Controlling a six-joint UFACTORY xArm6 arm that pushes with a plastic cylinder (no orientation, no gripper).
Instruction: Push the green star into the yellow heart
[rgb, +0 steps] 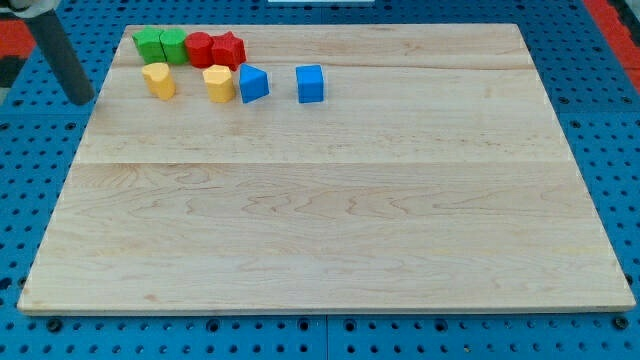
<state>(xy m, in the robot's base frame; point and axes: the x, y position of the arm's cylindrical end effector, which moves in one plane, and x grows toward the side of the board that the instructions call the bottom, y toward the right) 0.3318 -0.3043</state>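
Note:
The green star (150, 43) lies at the board's top left corner, touching a green round block (174, 44) on its right. Two yellow blocks lie just below that row. The left one looks like the yellow heart, and the right one looks like a hexagon; the shapes are hard to make out. My tip (82, 102) is at the board's left edge, to the left of and below the green star, touching no block.
A red round block (200, 47) and a red star (229, 48) continue the top row to the right of the green blocks. A blue triangle (253, 83) touches the right yellow block. A blue cube (310, 83) stands apart further right. The wooden board (330, 220) lies on blue pegboard.

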